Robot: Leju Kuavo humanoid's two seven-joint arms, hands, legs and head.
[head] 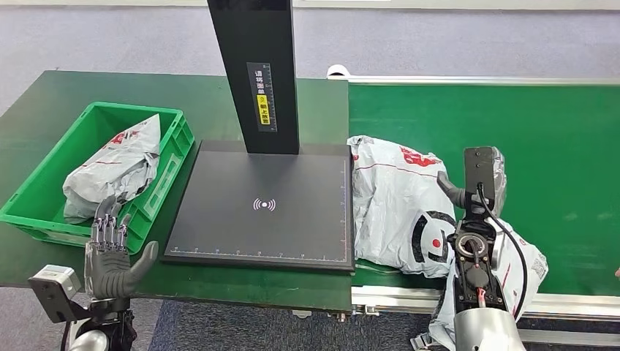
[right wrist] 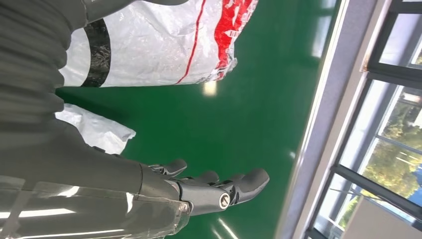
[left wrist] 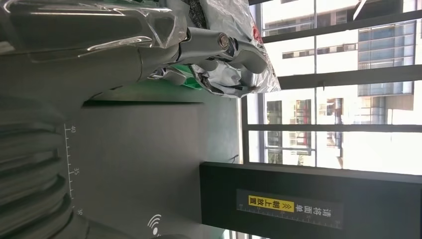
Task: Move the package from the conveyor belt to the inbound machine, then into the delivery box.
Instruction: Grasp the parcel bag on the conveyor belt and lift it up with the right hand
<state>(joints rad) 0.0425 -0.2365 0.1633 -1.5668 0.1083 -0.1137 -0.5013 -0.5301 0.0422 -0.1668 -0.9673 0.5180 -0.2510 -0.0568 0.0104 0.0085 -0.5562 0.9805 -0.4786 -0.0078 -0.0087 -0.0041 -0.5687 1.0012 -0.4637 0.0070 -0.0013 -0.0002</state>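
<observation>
Fingers of the left hand [head: 110, 252] are seen spread and upright at the lower left of the head view, thumb held out, nothing gripped; the hand is placed just in front of the green delivery box [head: 44, 208], in which one grey package [head: 113, 168] is already lodged. Fingers of the right hand [right wrist: 209, 186] are seen extended and loosely apart in the right wrist view, over bare green belt, with nothing held. In the head view this hand is largely masked by its own wrist at right of centre.

The white package [head: 398, 201] with red and black print is found lying on the conveyor belt [head: 556, 139] at centre right of the frame, its edge touching or just beside the black inbound machine [head: 263, 205], whose plate is bare under its black post [head: 256, 66].

The step in hand is judged to be the first pickup: the package is not yet grasped. The next move is judged to call for the right hand to be closed on the slack, slippery plastic, so that the bag can be carried onto the plate.
</observation>
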